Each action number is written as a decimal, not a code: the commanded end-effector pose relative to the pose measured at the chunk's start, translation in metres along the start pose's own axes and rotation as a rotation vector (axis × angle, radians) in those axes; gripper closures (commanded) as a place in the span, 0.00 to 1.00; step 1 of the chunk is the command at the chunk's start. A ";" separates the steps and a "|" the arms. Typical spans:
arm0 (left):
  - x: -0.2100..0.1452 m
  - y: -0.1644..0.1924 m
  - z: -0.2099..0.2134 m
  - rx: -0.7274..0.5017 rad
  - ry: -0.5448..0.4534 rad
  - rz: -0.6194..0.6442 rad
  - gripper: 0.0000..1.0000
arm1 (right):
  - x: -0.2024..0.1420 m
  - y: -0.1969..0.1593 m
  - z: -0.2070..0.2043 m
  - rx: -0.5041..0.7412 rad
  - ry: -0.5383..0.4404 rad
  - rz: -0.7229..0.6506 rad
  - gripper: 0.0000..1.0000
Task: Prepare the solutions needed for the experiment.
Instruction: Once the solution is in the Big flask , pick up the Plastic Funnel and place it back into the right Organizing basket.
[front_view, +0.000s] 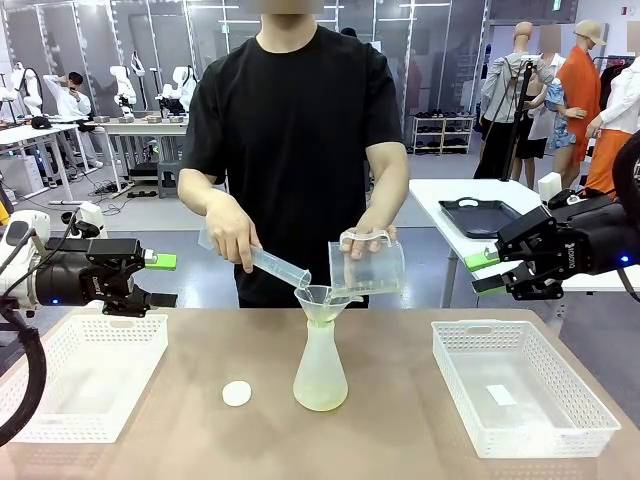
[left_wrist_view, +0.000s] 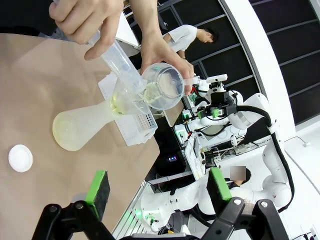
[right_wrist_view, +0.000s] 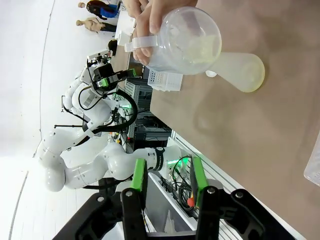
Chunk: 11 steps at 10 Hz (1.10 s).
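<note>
Looking across the tabletop (front_view: 400, 420), we see our left gripper (front_view: 165, 280) and right gripper (front_view: 472, 276) hanging wide of the middle, fingers apart and empty. The flask (front_view: 320, 360) stands centre, the solutions (front_view: 320, 400) pooled in its base. Poured together, the jug (front_view: 370, 270) and tube (front_view: 275, 263) could flood the small funnel (front_view: 316, 296).

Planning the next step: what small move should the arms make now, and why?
Probably keep both arms put. The person is tipping a measuring cylinder and a beaker into the funnel on the flask. The left gripper and right gripper hang empty off to the sides; reaching in could upset the pour.
</note>
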<state>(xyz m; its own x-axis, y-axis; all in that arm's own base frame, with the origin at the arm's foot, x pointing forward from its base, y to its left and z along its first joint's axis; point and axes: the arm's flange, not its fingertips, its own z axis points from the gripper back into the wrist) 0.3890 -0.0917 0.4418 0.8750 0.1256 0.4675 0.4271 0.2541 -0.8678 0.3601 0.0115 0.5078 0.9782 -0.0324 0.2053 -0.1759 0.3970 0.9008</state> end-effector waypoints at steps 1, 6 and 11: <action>0.001 -0.002 -0.003 -0.024 -0.023 0.016 0.00 | 0.002 0.001 -0.001 0.011 -0.002 -0.001 0.55; 0.001 -0.002 -0.003 -0.024 -0.023 0.016 0.00 | 0.002 0.001 -0.001 0.011 -0.002 -0.001 0.55; 0.001 -0.002 -0.003 -0.024 -0.023 0.016 0.00 | 0.002 0.001 -0.001 0.011 -0.002 -0.001 0.55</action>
<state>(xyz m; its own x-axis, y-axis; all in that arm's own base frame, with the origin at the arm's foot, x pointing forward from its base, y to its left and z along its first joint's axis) 0.3890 -0.0917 0.4418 0.8751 0.1256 0.4674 0.4271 0.2541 -0.8678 0.3601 0.0115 0.5078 0.9782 -0.0323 0.2053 -0.1759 0.3971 0.9008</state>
